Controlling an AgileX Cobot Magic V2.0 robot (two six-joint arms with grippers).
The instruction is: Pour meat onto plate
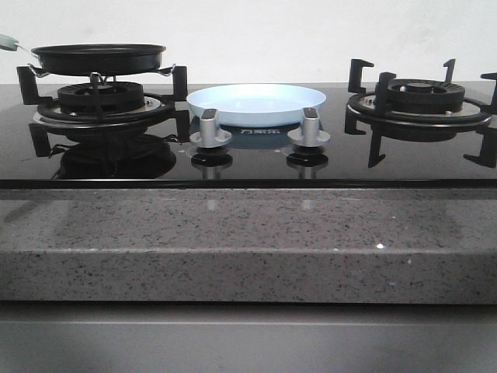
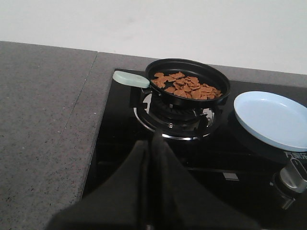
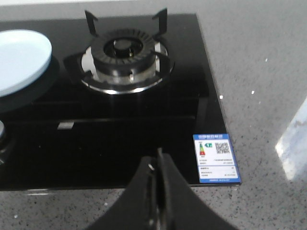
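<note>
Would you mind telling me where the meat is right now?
The meat lies in the black frying pan on the stove's left burner, just left of the pale-blue plate, which sits behind the two knobs.

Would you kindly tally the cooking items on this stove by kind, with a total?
Black round frying pan with pale-green handle, holding the reddish-brown meat pieces: 1
Pale-blue shallow round plate: 1
Black gas burners with grates: 2
Silver control knobs: 2
Total: 6

Meat (image 2: 187, 87): hidden behind pan (image 1: 99, 57) wall in front view. Plate (image 3: 19, 60): cut by right wrist picture's edge. Sticker (image 3: 217, 158): print too small to read.
</note>
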